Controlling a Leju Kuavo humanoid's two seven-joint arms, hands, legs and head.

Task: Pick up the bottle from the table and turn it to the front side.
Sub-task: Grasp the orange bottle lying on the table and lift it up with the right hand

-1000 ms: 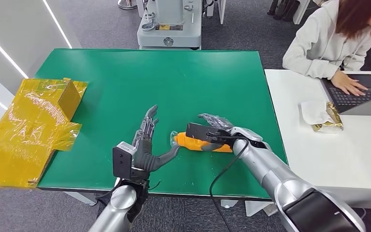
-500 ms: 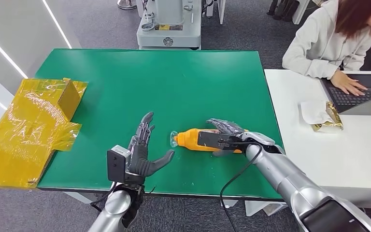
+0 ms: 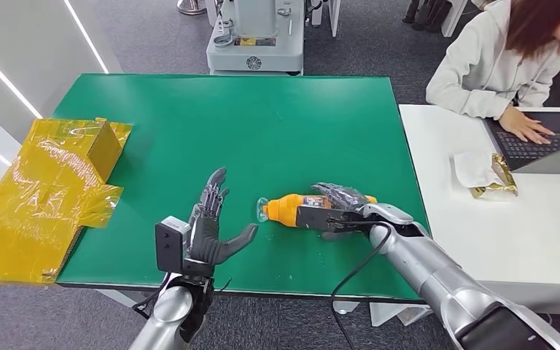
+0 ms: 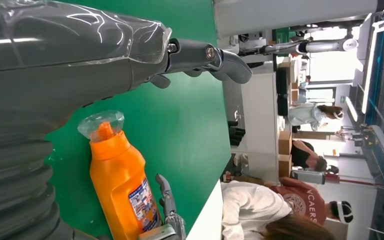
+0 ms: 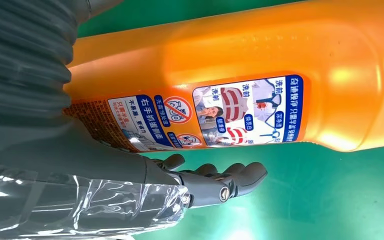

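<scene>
The orange plastic bottle (image 5: 260,70) is smooth and shiny, with a clear plastic cap (image 4: 100,124) and a glossy paper label (image 5: 215,117). The flat green table top (image 3: 262,131) looks matt. At 9 o'clock, shiny yellow wrap covers a box (image 3: 44,193).

Setting: robotics lab or test office. Evidence: green work table (image 3: 189,109) on grey carpet, grey machine base (image 3: 256,36) behind it, white desk (image 3: 525,219) alongside with a seated person (image 3: 503,58) typing at a laptop (image 3: 539,142). Further people and stacked cartons (image 4: 284,142) in a bright open hall.
</scene>
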